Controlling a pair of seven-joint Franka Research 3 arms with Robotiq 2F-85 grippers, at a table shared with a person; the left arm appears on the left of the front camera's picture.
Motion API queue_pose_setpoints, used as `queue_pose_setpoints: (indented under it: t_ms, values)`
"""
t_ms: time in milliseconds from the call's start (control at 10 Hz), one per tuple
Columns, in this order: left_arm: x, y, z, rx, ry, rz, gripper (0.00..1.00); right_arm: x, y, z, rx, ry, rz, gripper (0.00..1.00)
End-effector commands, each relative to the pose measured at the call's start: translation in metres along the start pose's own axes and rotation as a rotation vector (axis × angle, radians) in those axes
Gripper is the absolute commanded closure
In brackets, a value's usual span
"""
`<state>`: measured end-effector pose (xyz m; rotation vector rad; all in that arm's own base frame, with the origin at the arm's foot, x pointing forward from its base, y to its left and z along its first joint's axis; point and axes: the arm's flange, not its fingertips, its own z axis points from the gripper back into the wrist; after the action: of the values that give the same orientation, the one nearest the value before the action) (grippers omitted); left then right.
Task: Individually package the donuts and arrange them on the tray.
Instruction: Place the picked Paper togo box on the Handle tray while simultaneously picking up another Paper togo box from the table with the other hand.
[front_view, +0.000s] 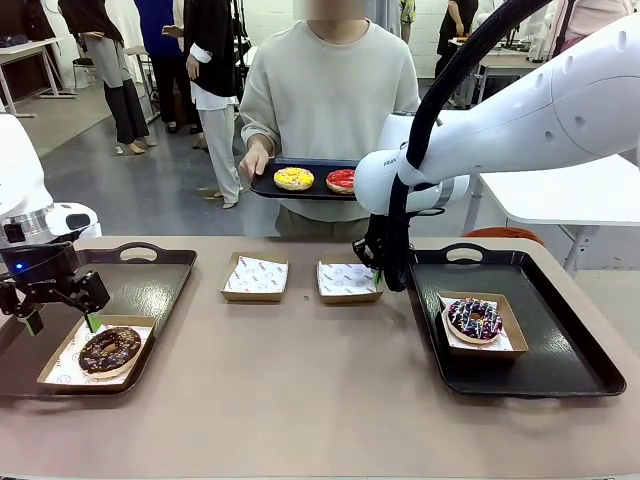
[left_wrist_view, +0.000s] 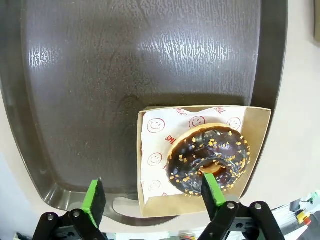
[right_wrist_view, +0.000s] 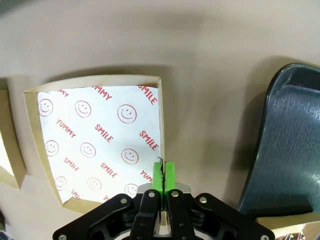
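A chocolate donut lies in a paper-lined cardboard box at the near end of the left tray. My left gripper hangs open just above that box, one finger over the donut's edge. A purple sprinkled donut sits boxed on the right tray. My right gripper is shut on the side wall of an empty box on the table. The person holds a small dark tray with a yellow donut and a red donut.
A second empty box lies on the table left of the gripped one. The right tray's rim is close beside my right gripper. The tan table lies bare between the two trays at the front.
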<state>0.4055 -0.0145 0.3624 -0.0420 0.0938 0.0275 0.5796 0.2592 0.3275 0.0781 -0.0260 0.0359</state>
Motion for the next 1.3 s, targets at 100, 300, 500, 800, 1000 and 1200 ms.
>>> queue_pose_setpoints:
  t_ms: [100, 300, 500, 800, 1000, 1200]
  values:
    - [-0.018, 0.012, 0.025, -0.206, 0.036, -0.063, 0.0, -0.018, 0.006, 0.029, 0.02, 0.015, -0.012, 1.0]
    - [-0.041, 0.04, 0.062, -0.535, 0.027, -0.137, 0.0, -0.031, 0.003, 0.067, 0.032, 0.018, 0.007, 1.0]
    - [-0.063, 0.083, 0.096, -0.849, -0.013, -0.115, 0.0, -0.036, -0.002, 0.097, 0.045, 0.003, 0.004, 1.0]
    - [-0.086, 0.163, 0.108, -1.162, -0.124, -0.066, 0.0, -0.035, -0.01, 0.13, 0.057, 0.005, -0.01, 1.0]
    - [-0.088, 0.212, 0.09, -1.277, -0.119, 0.001, 0.0, -0.033, -0.01, 0.139, 0.055, 0.01, -0.015, 1.0]
    - [-0.09, 0.24, 0.064, -1.339, -0.143, 0.041, 0.0, -0.03, -0.01, 0.142, 0.059, 0.007, -0.021, 1.0]
